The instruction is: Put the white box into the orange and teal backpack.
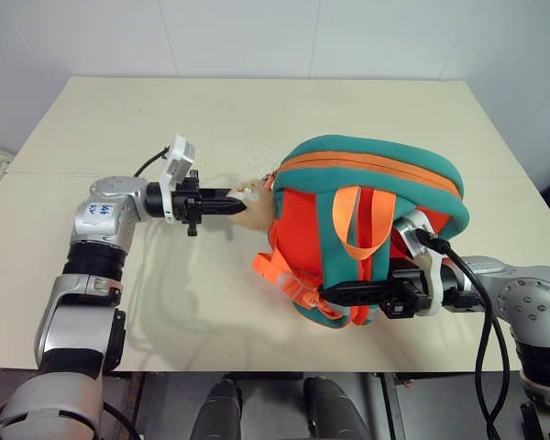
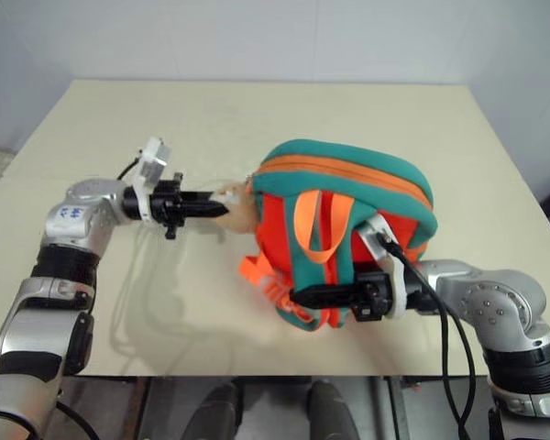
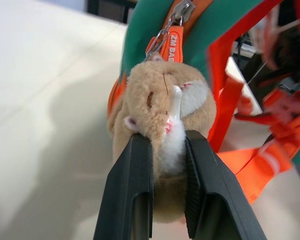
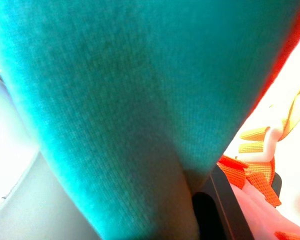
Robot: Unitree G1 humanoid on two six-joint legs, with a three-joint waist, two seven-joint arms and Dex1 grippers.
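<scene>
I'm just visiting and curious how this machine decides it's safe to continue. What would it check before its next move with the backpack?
1. Left end effector closed on the tan plush animal toy: ok.
2. Toy's chain joined to the zipper pull: ok.
3. Right end effector closed on a teal strap of the small orange and teal fabric backpack: ok.
4. Backpack zipper open: not ok, looks closed.
5. Backpack resting on the beige table: ok.

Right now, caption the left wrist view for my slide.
Left gripper pinching the tan plush toy clipped to the backpack.
</scene>
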